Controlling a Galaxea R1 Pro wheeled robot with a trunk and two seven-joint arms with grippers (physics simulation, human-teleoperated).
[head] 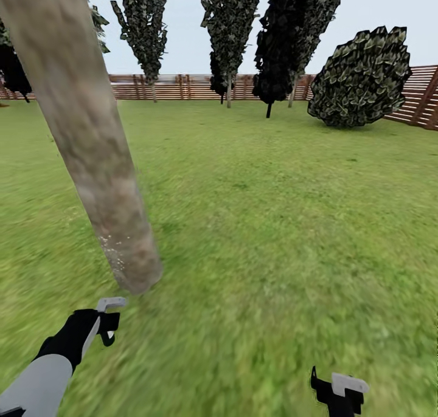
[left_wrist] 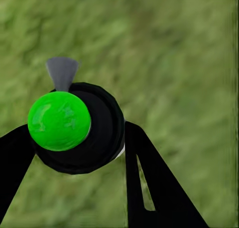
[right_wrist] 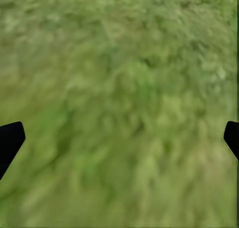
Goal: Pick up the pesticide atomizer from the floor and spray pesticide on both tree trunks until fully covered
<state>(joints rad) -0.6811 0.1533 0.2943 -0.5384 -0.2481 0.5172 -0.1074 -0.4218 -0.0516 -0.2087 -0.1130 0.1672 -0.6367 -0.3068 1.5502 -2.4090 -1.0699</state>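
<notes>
In the left wrist view my left gripper (left_wrist: 77, 138) is shut on the pesticide atomizer (left_wrist: 74, 125), a black round body with a bright green ball top and a grey nozzle, held above the grass floor (left_wrist: 179, 63). In the head view the left gripper (head: 107, 321) hangs just below the foot of a thick mottled grey-brown tree trunk (head: 91, 137) that leans up to the top left. Tiny white specks of pesticide (head: 112, 247) dot the trunk's lower part. My right gripper (head: 340, 392) is open over bare grass, its two fingertips (right_wrist: 10, 140) far apart.
Lawn (head: 286, 222) stretches ahead to a brown slat fence (head: 182, 86). Several thin-trunked dark trees (head: 228, 34) stand along the fence, and a big round bush (head: 362, 79) sits at the back right.
</notes>
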